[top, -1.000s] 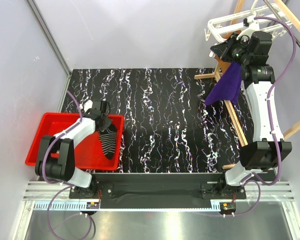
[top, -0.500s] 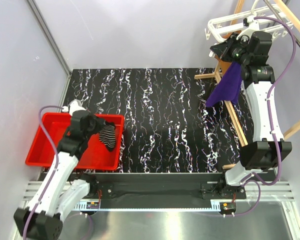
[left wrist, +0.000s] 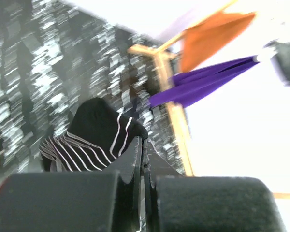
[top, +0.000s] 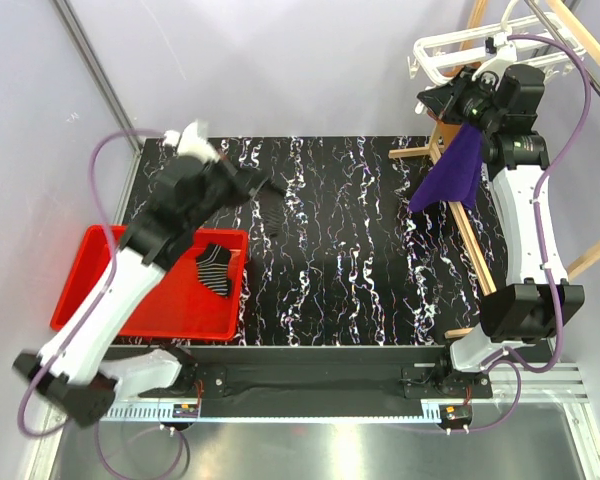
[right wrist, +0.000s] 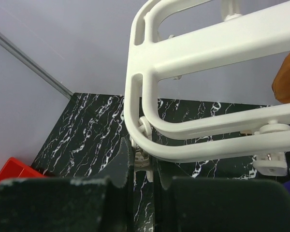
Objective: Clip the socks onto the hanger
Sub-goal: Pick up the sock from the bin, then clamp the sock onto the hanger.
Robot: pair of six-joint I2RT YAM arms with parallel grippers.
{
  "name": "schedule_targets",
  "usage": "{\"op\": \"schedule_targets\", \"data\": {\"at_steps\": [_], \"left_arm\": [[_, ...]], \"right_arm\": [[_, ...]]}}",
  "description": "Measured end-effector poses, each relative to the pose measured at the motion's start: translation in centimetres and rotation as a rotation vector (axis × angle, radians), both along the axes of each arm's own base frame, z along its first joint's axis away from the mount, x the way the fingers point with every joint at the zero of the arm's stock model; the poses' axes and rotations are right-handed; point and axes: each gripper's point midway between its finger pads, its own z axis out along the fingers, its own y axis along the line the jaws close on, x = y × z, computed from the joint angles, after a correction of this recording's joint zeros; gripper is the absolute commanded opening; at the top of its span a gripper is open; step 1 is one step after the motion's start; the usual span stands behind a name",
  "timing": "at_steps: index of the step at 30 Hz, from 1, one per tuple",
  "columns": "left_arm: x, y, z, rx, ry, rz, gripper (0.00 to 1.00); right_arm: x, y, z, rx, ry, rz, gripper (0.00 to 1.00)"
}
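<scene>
Left gripper (left wrist: pixel 144 145) pinches a striped sock (left wrist: pixel 92 130) by a thin edge, up at ten o'clock, and it may slip free crossing over. Right gripper (right wrist: pixel 141 162) squeezes a clip (right wrist: pixel 141 155) of the hanger (right wrist: pixel 208 41) at one o'clock.

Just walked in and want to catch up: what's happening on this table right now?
Two robot arms are hanging up socks. The left gripper is pinched shut on a striped sock, held up above the table. A second sock lies in the red bin. The right gripper is up at the white hanger, closed on a clip. A purple cloth hangs nearby.
</scene>
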Motion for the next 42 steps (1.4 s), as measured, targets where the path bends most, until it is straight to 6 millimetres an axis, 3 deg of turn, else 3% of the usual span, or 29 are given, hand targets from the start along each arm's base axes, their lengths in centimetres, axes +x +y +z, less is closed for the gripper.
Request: {"op": "schedule_targets", "data": {"at_steps": [2,4,8,12,16,21,29,42], "left_arm": [[2.0,-2.5,2.0,-0.033,-0.026,-0.029,0.00],[4.1,-4.8,2.7,-0.056,-0.032,-0.048,0.00],[7.4,-9.3,1.2,-0.075,0.026,-0.094,0.00],[10.3,-14.2,1.3,-0.117,0.041,-0.150,0.00],[11.9,-18.8,2.8,-0.183,0.028,-0.208,0.00],[12.5,-22.7,4.6,-0.276,0.012,-0.260,0.00],[13.4,-26.0,4.9,-0.400,0.018,-0.288,0.00],[13.7,-26.8,7.5,-0.537,0.014,-0.286,0.00]], "right_arm": [[-0.1,0.2,0.2,0.004,-0.011,0.012,0.00],[-0.2,0.4,0.2,0.006,-0.023,0.028,0.00],[-0.5,0.9,0.1,0.009,-0.038,0.059,0.00],[-1.0,1.3,0.6,0.010,-0.063,0.092,0.00],[-1.7,1.8,1.2,0.012,-0.089,0.126,0.00],[-2.1,2.2,1.6,0.012,-0.108,0.153,0.00],[-2.2,2.6,1.0,0.013,-0.114,0.180,0.00],[-2.4,2.9,0.9,0.009,-0.133,0.208,0.00]]}}
